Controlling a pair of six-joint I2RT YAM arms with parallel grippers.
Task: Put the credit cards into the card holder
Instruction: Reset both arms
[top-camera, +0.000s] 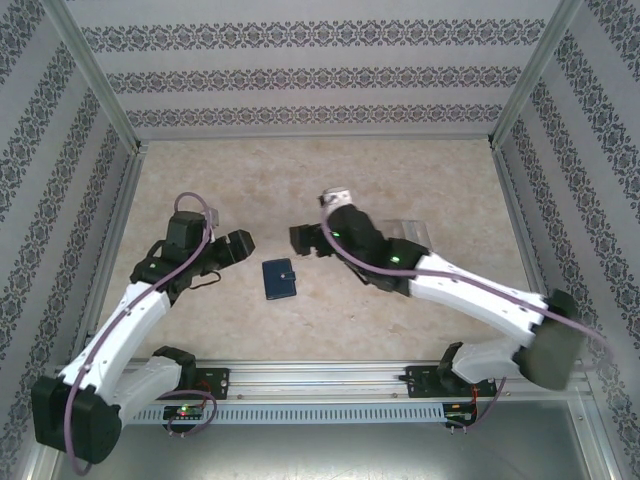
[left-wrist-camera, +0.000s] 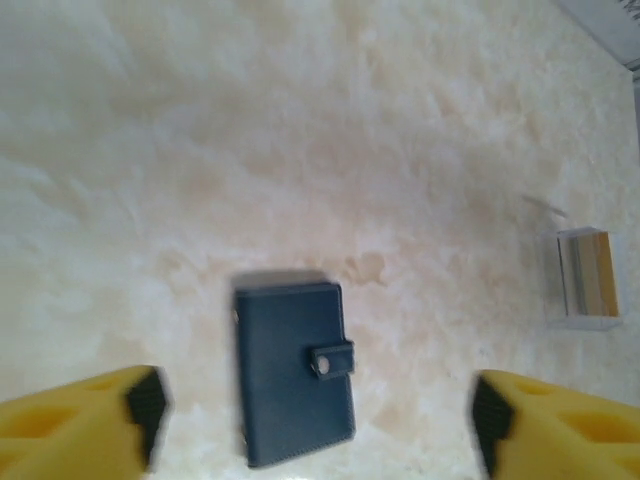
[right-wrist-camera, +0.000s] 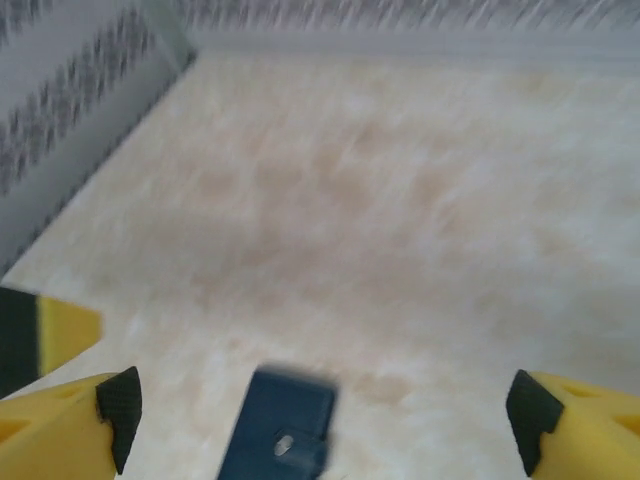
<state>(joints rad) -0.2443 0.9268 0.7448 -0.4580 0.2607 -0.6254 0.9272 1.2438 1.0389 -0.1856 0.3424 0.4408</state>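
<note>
Seen from above, a small dark blue card holder (top-camera: 279, 278) lies flat on the beige table (top-camera: 400, 180), closed. It sits between the two arms and a little nearer the robot than both grippers. Its long axis runs from the near edge toward the far wall, tilted slightly. Its snap tab (left-wrist-camera: 330, 358) is on the edge facing the robot's right. The left gripper (top-camera: 232, 248) hangs just beyond and to the left of the holder, and the right gripper (top-camera: 303, 240) just beyond and to the right. Both are close, and neither is clearly the nearer. In the left wrist view the left gripper (left-wrist-camera: 320, 412) has its yellow fingers (left-wrist-camera: 80, 425) spread wide with nothing between them. The holder (left-wrist-camera: 293, 370) lies lengthwise in the gap, so closing would likely catch its short width. In the right wrist view the right gripper (right-wrist-camera: 322, 410) is also wide apart and empty, and the holder (right-wrist-camera: 280, 425) sits low between the fingers, a little left of centre. Both arms reach forward with bent elbows, wrists angled down and inward toward the holder. A clear plastic piece (left-wrist-camera: 585, 278) with grey and gold stripes stands well off to the right. It may hold the cards, but that is too small to tell.
</note>
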